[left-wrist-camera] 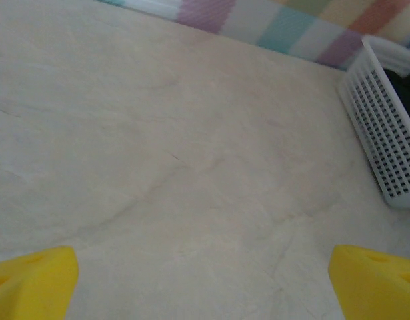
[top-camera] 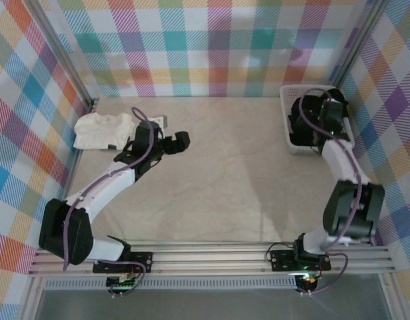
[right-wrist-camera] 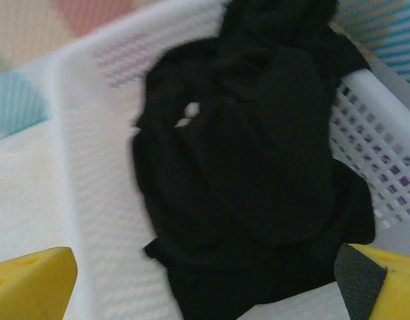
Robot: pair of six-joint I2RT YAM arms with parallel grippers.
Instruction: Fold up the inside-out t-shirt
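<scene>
Plaid walls (top-camera: pixel 191 47): checked panels in many colours close in the back and both sides of the workspace
Table (top-camera: pixel 225 187): pale, marbled top, running from the back wall to the metal rail (top-camera: pixel 211 257) where both arm bases are bolted
Left arm (top-camera: pixel 105 183): white links with black joints, reaching from the near left corner up and to the right, over the left half of the table
Right arm (top-camera: pixel 348 193): rises from its base at the near right and bends back over the far right corner
White basket (top-camera: pixel 289 127): perforated plastic, standing against the right wall at the far right of the table; the left wrist view catches its side (left-wrist-camera: pixel 385 133) across bare tabletop
Black t-shirt (right-wrist-camera: pixel 258 167): crumpled in a heap inside the white basket (right-wrist-camera: pixel 105 200), part of it draped over the rim; from above it is a dark mass (top-camera: pixel 299 123) beneath the right arm's wrist
White garment (top-camera: pixel 101 130): folded, lying at the far left of the table, just beside the left arm's forearm
Left gripper (left-wrist-camera: pixel 203 283): yellow fingers (left-wrist-camera: pixel 31 280) spread wide, nothing between them, above bare table
Right gripper (right-wrist-camera: pixel 205 280): yellow fingers (right-wrist-camera: pixel 31 280) spread wide over the basket, the black cloth lying between and ahead of them, not clamped
</scene>
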